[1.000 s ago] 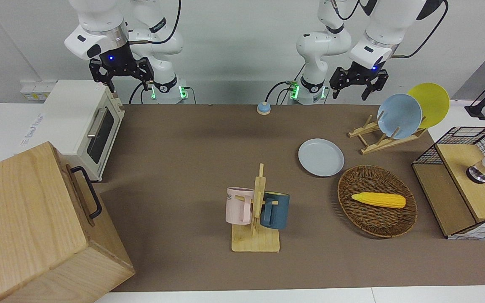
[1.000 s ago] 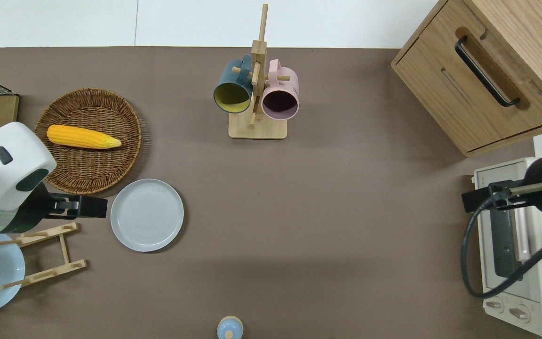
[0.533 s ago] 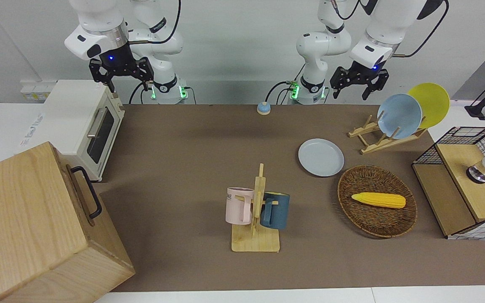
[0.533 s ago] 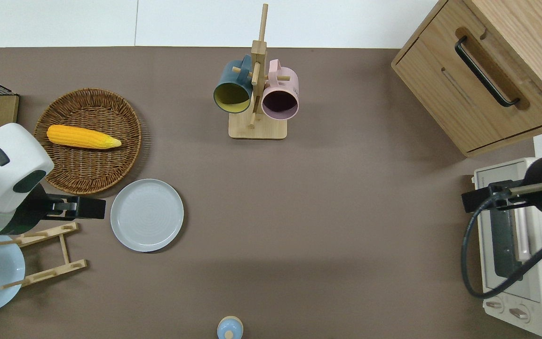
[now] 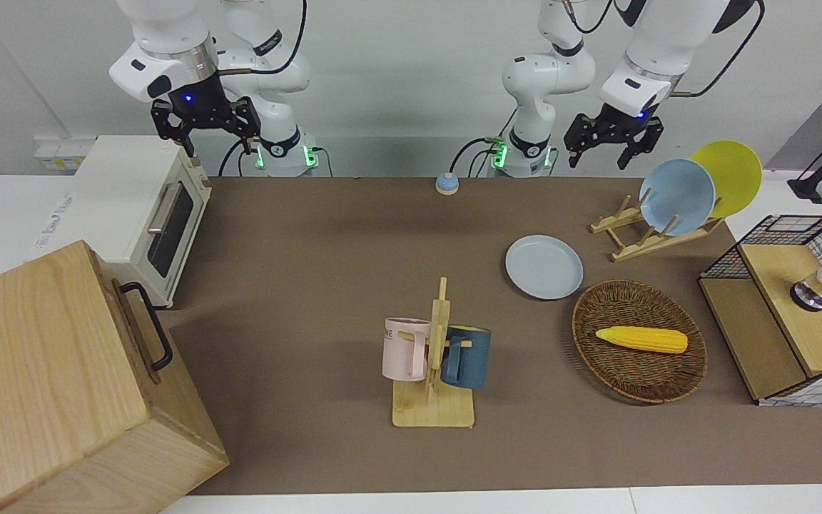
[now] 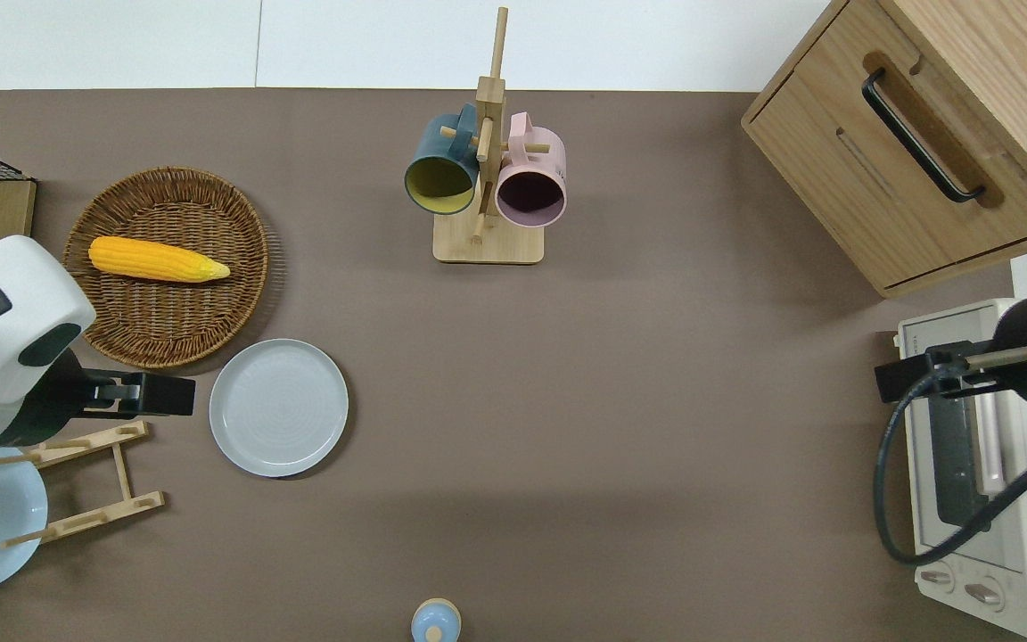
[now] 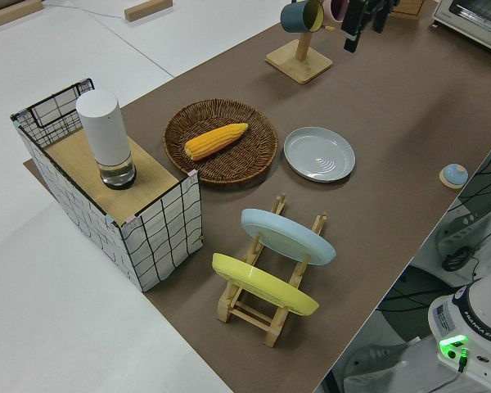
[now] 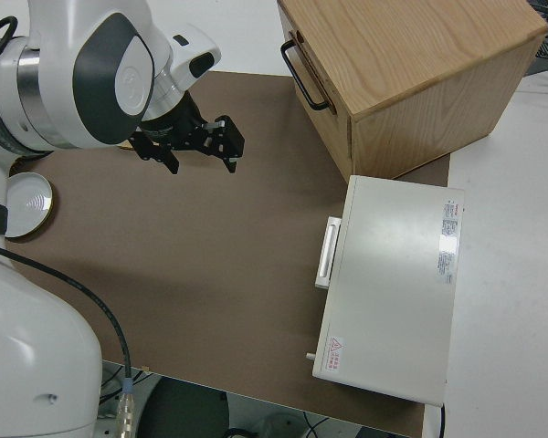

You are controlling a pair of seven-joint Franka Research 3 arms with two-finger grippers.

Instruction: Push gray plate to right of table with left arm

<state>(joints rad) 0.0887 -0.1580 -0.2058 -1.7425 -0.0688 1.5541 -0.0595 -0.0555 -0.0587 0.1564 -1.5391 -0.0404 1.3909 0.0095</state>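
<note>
Overhead view, nearest the robots first: small blue knob (image 6: 434, 621) at the table (image 6: 620, 428) edge close to the arm bases. Wooden dish rack (image 6: 115, 440) toward the left arm's end, holding a sky-blue plate (image 5: 677, 196) and a yellow plate (image 5: 728, 175), both on edge and tilted. White toaster oven (image 6: 977, 464) at the right arm's end.

Next out: left claw (image 6: 161, 395) up in the air over bare table, between the rack and the wicker basket (image 6: 170, 267), just beside the gray plate (image 6: 279, 407) on the left arm's end side, no contact visible. Fingers spread apart in the front view (image 5: 614, 138), holding nothing. Left arm (image 6: 5, 339) coming in over the rack.

Gray plate flat on the table, farther from the robots than the rack, nearer than the basket, rim almost touching the basket rim. Sits in the left arm's half of the table, well apart from the right arm's end.

Farther out: basket with a yellow corn cob (image 6: 157, 259) lying in it. Wire-and-wood crate (image 7: 106, 192) beside the basket at the table end, white cylinder (image 7: 105, 137) standing on its top.

Farthest: mug tree (image 6: 488, 178) mid-table, dark blue mug (image 6: 440, 174) and pink mug (image 6: 531, 185) hanging on it. Wooden cabinet (image 6: 924, 134) with a black handle at the right arm's end.

Right arm parked; right claw (image 5: 204, 125) fingers apart, empty.
</note>
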